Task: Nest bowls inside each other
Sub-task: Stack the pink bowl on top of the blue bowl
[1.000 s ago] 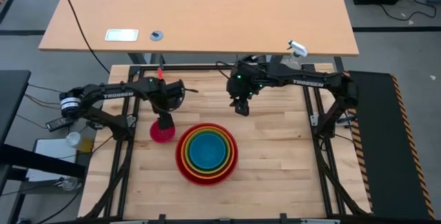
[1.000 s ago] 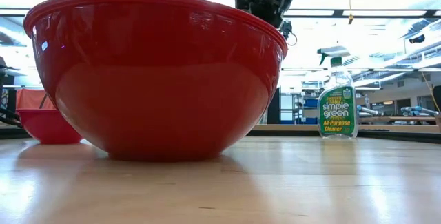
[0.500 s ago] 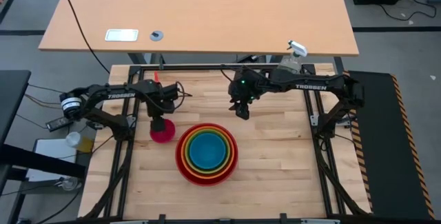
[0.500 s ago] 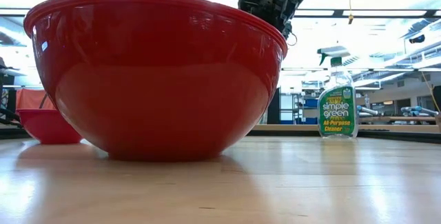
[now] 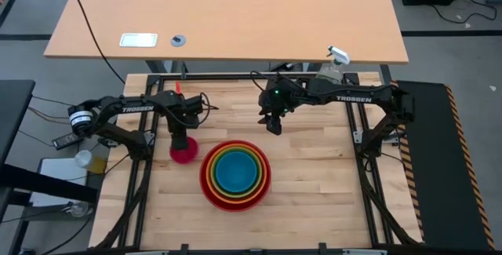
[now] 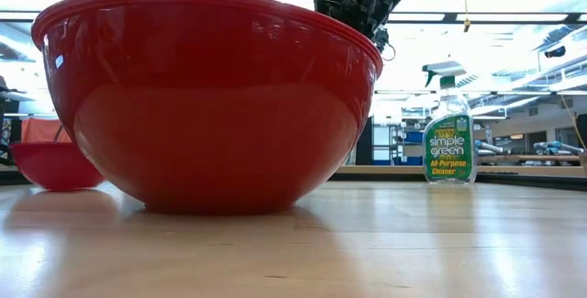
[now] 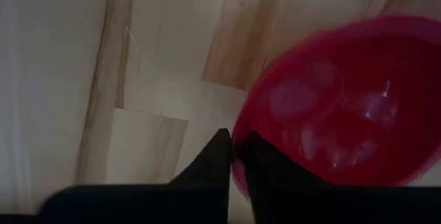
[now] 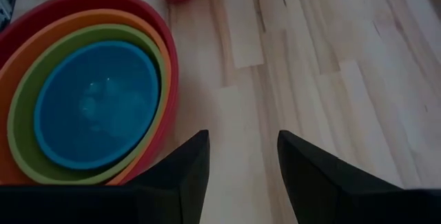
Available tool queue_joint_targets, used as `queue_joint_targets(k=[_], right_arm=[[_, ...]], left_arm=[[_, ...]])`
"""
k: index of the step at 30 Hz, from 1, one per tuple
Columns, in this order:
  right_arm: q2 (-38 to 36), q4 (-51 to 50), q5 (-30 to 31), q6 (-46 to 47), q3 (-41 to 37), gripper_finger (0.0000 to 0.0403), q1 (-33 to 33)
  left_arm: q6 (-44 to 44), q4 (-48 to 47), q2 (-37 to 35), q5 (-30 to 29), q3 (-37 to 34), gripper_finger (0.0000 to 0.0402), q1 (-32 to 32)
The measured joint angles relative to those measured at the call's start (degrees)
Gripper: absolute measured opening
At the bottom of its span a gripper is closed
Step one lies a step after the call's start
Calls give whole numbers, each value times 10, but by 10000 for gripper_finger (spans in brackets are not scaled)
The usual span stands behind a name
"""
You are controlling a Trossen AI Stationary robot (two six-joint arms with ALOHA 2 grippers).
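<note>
Left gripper [image 5: 183, 140] reaches down from a bent arm, fingers [image 7: 217, 162] pinched on the rim of the small glossy magenta-pink bowl [image 5: 184, 151] on the plank table [image 5: 314, 192]. Beside it, smooth round red [image 5: 205, 178], orange [image 5: 212, 170], green [image 5: 220, 158] and blue [image 5: 235, 173] bowls sit nested. Right gripper [image 5: 272, 125] hovers behind them, jaws apart, empty.

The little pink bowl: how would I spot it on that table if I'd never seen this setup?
Find the wooden table and the stack of nested bowls near its middle: red outside, then orange, green, blue. The little pink bowl sits alone just left of that stack, with the left gripper pinching its rim. It is the smallest bowl and the only one not nested.
</note>
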Motion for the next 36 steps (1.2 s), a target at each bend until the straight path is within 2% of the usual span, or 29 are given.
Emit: queue_joint_targets(k=[3, 14, 20, 27, 32, 36], right_arm=[[0, 0, 0, 4, 0, 178, 0], [0, -1, 0, 4, 0, 178, -3], [-16, -20, 0, 4, 0, 178, -28], [-46, -41, 1, 2, 0, 174, -58], [-69, -46, 16, -6, -13, 164, -66], [-106, -3, 17, 2, -64, 160, -77]], left_arm=[[-2, -2, 0, 0, 0, 12, 0], [-3, -58, 0, -11, 59, 9, 1], [41, -134, 0, -4, 150, 7, 1], [66, -197, 0, 6, 273, 7, 41], [44, -199, 0, 85, 373, 6, 52], [-17, -179, 0, 116, 420, 6, 9]])
